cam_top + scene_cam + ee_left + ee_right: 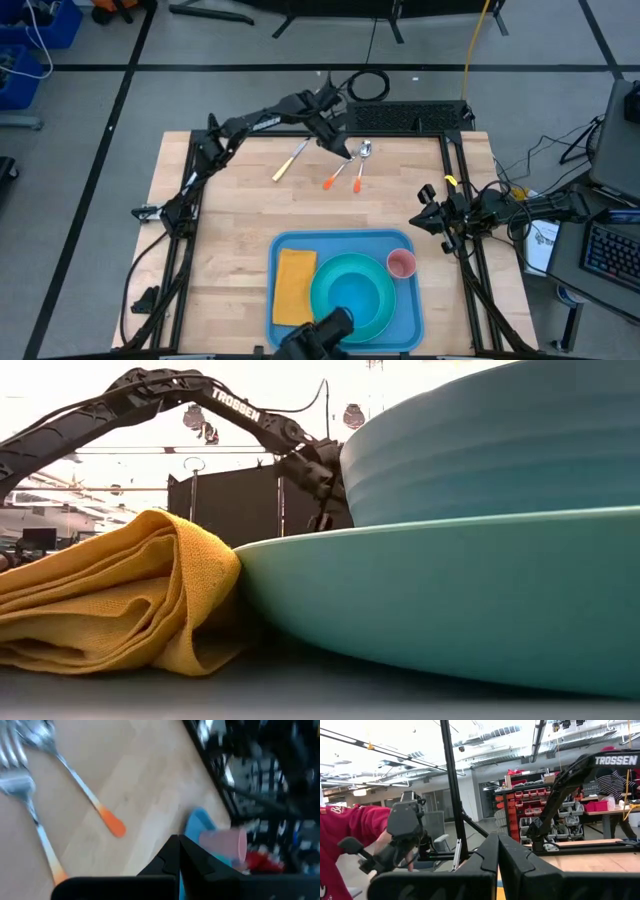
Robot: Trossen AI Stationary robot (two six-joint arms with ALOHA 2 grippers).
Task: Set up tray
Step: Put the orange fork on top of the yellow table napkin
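Tray [405,318]: the blue tray lies at the near edge of the wooden table [230,215], about midway along that edge, flat, its long side along the edge.
On the tray: a folded yellow-orange napkin [294,286] lies along its left side; a turquoise plate [358,315] sits in the middle with a turquoise bowl [352,283] on it; a pink cup [401,264] stands in the tray's far right corner, just beside the plate.
Napkin and plate up close: in the low view the napkin's [110,600] fold touches the plate's [440,600] rim, and the bowl [490,445] rises above the plate.
Cutlery: near the table's far edge lie a yellow-handled utensil [290,160] and two orange-handled pieces, a fork [337,174] and a spoon [361,164], all well apart from the tray.
My left gripper [346,150]: I reach it across to the far edge, over the heads of the orange-handled cutlery; my fingers are closed together with nothing between them. In my left wrist view the fork [30,815] and spoon [75,780] lie on the wood beyond the closed tips [179,851], with the cup [225,845] farther off.
My right gripper [424,215]: I hold it at the table's right edge, off to the side of the tray's far right corner, fingers pressed shut and empty.
Beyond the table: a person in a red sleeve [347,832] shows in my right wrist view.
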